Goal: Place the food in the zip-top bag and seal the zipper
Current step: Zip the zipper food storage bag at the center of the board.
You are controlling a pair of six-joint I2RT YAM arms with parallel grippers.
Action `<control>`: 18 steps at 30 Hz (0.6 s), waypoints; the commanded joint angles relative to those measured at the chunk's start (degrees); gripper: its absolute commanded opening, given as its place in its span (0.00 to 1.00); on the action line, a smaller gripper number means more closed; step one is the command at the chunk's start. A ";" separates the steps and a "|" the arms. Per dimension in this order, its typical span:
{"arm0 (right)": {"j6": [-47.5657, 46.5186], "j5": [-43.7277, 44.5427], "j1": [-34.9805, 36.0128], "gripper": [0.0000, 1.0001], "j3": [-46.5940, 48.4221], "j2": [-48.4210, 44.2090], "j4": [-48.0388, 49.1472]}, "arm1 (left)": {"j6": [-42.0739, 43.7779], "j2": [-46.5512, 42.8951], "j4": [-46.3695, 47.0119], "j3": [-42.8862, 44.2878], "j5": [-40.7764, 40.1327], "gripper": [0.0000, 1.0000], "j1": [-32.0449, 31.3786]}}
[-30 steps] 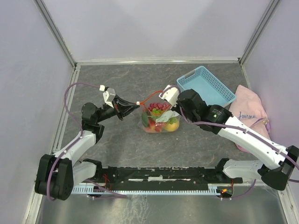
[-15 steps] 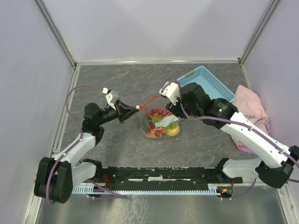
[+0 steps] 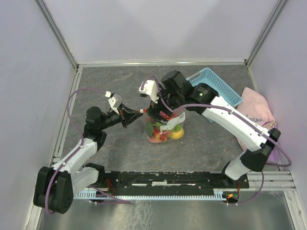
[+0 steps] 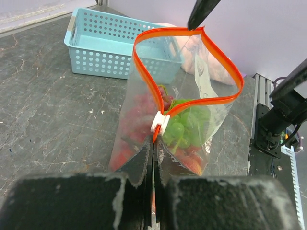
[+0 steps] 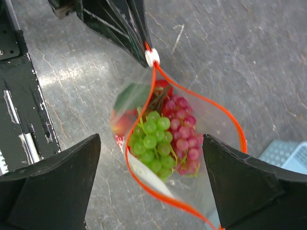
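Note:
The clear zip-top bag [image 3: 166, 128] stands upright mid-table, holding the food: green grapes [image 5: 151, 142], purple grapes [image 5: 185, 135] and red and yellow pieces lower down. The orange-red zipper [image 4: 218, 55] gapes in a wide loop. Its white slider [image 4: 159, 123] sits at the left end. My left gripper [image 4: 154, 144] is shut on the zipper strip just behind the slider, left of the bag [image 4: 144, 143]. My right gripper [image 5: 151, 139] hangs open directly over the bag's mouth, one finger on each side, touching nothing. The top view shows the left gripper [image 3: 136, 113] and right gripper [image 3: 162, 106] close together.
A light blue slatted basket [image 3: 214, 87] lies behind and to the right of the bag, under the right arm. A pink cloth [image 3: 259, 112] lies at the right wall. A black rail [image 3: 163, 181] runs along the near edge.
My right gripper has gone from shut to wide open and swung left from the bag's right side to above its mouth. The left gripper keeps its hold and has barely moved.

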 commanded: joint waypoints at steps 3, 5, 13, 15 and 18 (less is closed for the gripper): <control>-5.30 -7.91 0.80 1.00 7.47 6.35 -0.40 | 4.27 -1.66 0.27 0.54 -1.56 0.03 -0.96; -7.05 -8.29 0.85 0.99 8.08 7.79 0.08 | 4.54 -1.82 -0.05 0.62 -1.66 0.03 -1.14; -12.48 -6.36 0.78 0.95 13.44 14.26 -3.11 | 5.13 -2.19 -0.70 0.85 -1.74 0.03 -1.76; -13.36 -5.85 0.77 0.91 13.25 15.15 -2.55 | 5.18 -2.34 -0.76 0.86 -1.75 0.03 -1.83; -14.29 -5.56 0.68 0.85 13.30 16.66 -2.95 | 5.27 -2.60 -0.99 0.85 -1.81 0.03 -1.86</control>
